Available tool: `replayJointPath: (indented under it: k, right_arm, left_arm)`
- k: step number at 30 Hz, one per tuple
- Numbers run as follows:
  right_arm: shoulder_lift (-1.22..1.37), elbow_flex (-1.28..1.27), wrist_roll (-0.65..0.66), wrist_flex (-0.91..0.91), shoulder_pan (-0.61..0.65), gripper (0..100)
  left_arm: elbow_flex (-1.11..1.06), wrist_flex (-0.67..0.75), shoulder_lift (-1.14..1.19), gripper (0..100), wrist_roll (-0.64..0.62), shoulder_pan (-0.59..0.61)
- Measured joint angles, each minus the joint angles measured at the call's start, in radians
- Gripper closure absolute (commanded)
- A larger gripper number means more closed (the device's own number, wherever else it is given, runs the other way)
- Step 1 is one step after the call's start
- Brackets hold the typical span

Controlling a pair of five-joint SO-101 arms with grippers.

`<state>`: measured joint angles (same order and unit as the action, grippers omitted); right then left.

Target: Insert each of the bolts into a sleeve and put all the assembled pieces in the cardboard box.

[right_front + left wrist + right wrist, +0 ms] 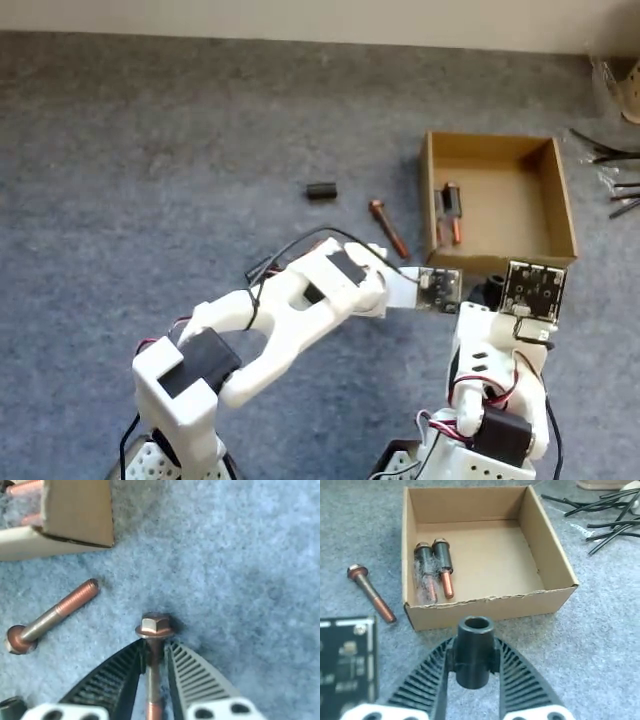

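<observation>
**Bolt in one tool, sleeve in the other, ready to mate**

Nearest the arms, the left tool (156, 647) is closed narrowly on the shank of a bolt (155, 626). The hex head juts out past the fingertips, so the threaded end runs back between the fingers. The grip sits just behind the head, probably to stop the bolt from swivelling.

The right tool (474, 655) clamps a black sleeve (476, 630) around its body, with the open bore facing up and out. That leaves the hole free to take a bolt. How closely the two held parts line up is hard to judge, since the wrists cover both tools from above.

Just beyond them, a loose bolt (388, 228) lies flat on the grey counter (150, 150) beside the near left corner of the cardboard box (497, 140), easy to reach for a later round. Inside the box, two assembled pieces (434, 570) lie side by side against the left wall, so part of the job looks done.

Farthest out, well apart from the box, a spare sleeve (321, 190) lies on its side, presumably the partner for the loose bolt.
</observation>
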<state>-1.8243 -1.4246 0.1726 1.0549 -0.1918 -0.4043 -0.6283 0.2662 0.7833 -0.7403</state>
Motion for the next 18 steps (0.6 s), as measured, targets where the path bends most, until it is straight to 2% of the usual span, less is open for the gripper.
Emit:
replayJointPath:
  k: [7,13,15,18]
  right_arm:
    - [-0.002,0.000,0.003,-0.003,0.011,99.4]
    - [-0.002,0.000,0.003,-0.003,0.011,99.4]
    - [-0.002,0.000,0.003,-0.003,0.009,99.4]
    - [-0.002,0.000,0.003,-0.003,0.011,99.4]
  left_arm:
    - [0.133,0.000,0.006,96,-0.439,0.046]
    - [0.201,-0.009,0.006,96,-0.796,0.192]
    - [0.216,-0.034,0.006,96,-0.882,0.235]
    - [0.250,-0.094,0.006,96,-0.934,0.275]
